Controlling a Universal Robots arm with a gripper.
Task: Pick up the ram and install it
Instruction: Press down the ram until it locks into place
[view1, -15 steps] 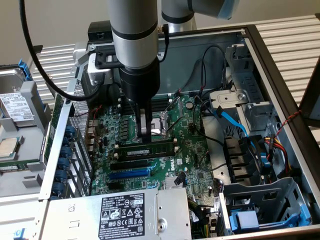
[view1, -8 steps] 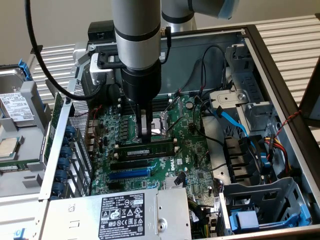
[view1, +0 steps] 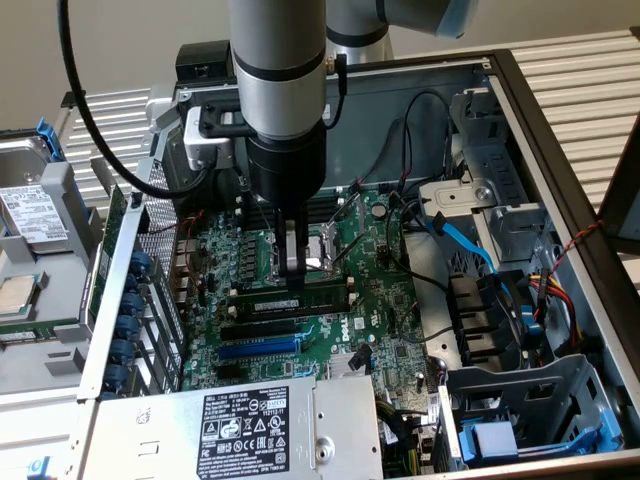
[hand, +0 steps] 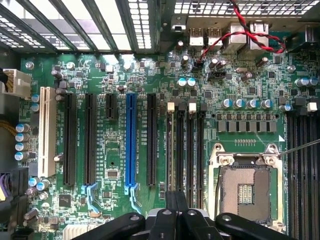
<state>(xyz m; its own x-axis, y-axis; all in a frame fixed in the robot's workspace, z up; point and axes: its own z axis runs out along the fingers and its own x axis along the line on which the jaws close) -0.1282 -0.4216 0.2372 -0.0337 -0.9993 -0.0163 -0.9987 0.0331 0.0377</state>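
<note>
Inside the open computer case, the hand (fingers pressed together) stood on the ram in its slot.

A plain pale wall is at 11 o'clock. A table of white slats is at 2 o'clock.

Both views down onto motherboard
</note>
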